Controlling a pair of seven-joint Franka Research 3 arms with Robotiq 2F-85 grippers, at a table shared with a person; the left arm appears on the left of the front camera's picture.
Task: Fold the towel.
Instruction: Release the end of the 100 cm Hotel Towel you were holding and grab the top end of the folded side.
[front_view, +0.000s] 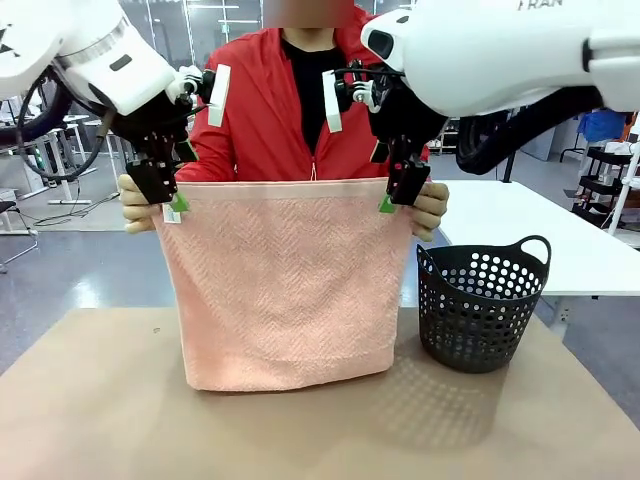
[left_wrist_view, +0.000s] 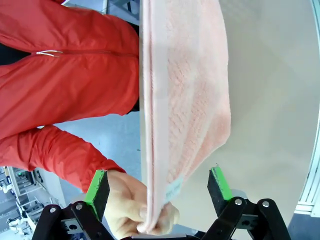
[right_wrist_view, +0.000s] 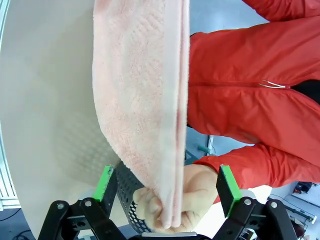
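The salmon-pink towel (front_view: 285, 290) hangs as a flat sheet from its top corners, its lower hem resting on the brown table (front_view: 90, 400) just beside the black perforated basket (front_view: 480, 310). The left gripper (front_view: 165, 203) has its jaws wide apart and straddles the corner pinched by the person's hand (front_view: 137, 205). In the left wrist view its green pads (left_wrist_view: 97, 187) stand on either side of the cloth edge, touching neither towel nor knuckles. The right gripper (front_view: 400, 197) is likewise open around the far corner, where the person's other hand (front_view: 430, 210) holds on

The main hazard is probably the shared grip point: the knuckles sit between the pads, so jaws closing here could nip skin instead of terry. A bite too near the edge may catch only the hem and slip. If the person lets go before both sides clamp, a corner would likely drop and the sheet would skew. A swing towards the robot's right could also drag the hem against the basket and tip it
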